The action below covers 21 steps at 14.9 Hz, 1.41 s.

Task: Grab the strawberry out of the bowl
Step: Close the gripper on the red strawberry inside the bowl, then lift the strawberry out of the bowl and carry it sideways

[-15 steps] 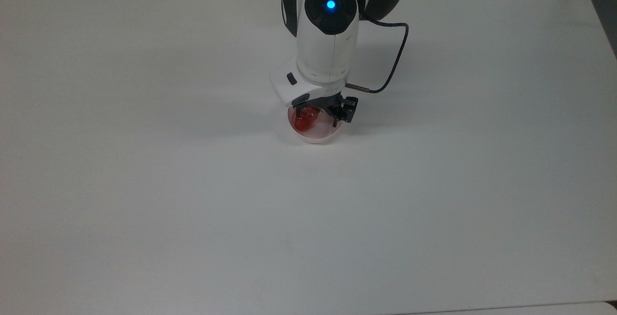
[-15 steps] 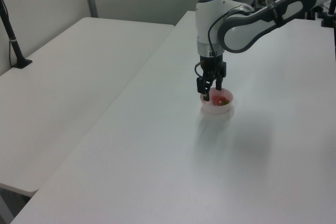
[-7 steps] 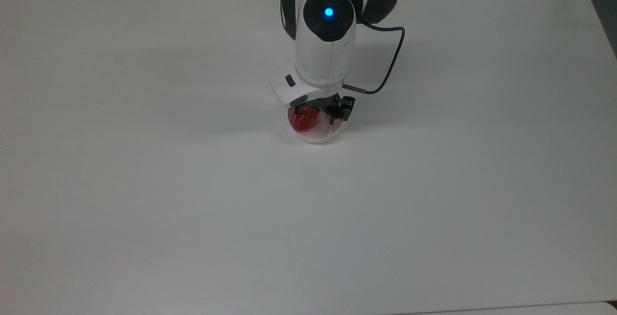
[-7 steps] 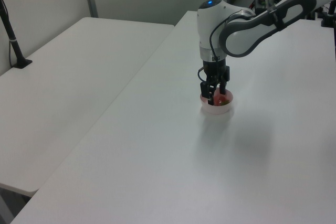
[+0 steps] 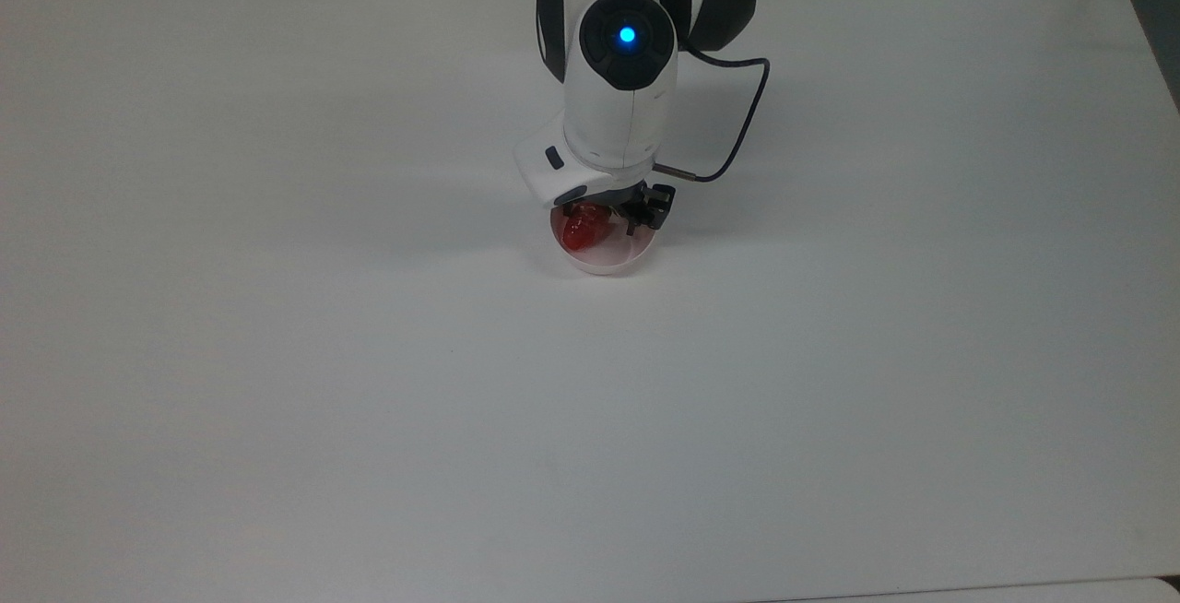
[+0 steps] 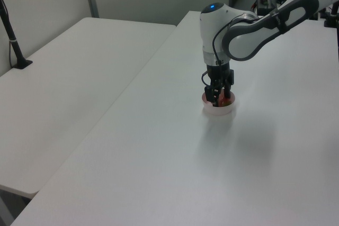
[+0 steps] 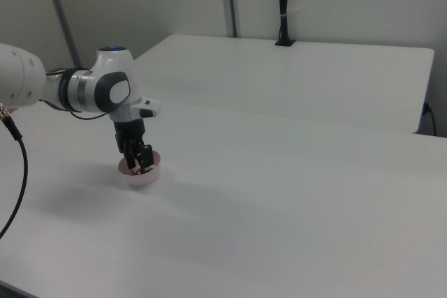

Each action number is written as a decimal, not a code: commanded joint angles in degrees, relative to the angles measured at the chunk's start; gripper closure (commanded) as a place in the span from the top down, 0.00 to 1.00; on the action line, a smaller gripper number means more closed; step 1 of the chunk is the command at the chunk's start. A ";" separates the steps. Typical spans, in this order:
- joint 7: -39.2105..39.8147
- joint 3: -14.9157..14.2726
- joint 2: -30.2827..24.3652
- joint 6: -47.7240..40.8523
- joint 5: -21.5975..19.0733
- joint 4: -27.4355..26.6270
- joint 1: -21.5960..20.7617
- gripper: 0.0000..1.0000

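Strawberry (image 5: 584, 227) lies in the pink bowl (image 5: 616, 261), toward the top view's left side, on the white tabletop (image 5: 277, 354). The claw (image 5: 606, 216) reaches down into the bowl, fingers spread either side of the fruit, not visibly clamped; closing and lifting seemingly remain. The top view reveals the red fruit; the left view shows the fingers' depth.

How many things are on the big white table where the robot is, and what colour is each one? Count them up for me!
Red: 1, the strawberry
Pale pink: 1, the bowl that the strawberry lies in
Total: 2 things on the table
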<state>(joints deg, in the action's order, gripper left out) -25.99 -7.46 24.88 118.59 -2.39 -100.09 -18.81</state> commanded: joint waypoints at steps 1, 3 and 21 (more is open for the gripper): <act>0.68 -0.54 -0.36 2.44 -1.04 -1.51 -0.79 0.68; 1.82 -0.54 -0.36 2.44 -1.04 -1.51 -0.79 0.59; 11.29 -3.96 -10.38 -13.19 -2.00 3.94 1.67 0.49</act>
<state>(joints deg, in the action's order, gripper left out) -21.30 -8.60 19.22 111.01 -2.46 -94.63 -18.06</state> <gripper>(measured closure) 0.511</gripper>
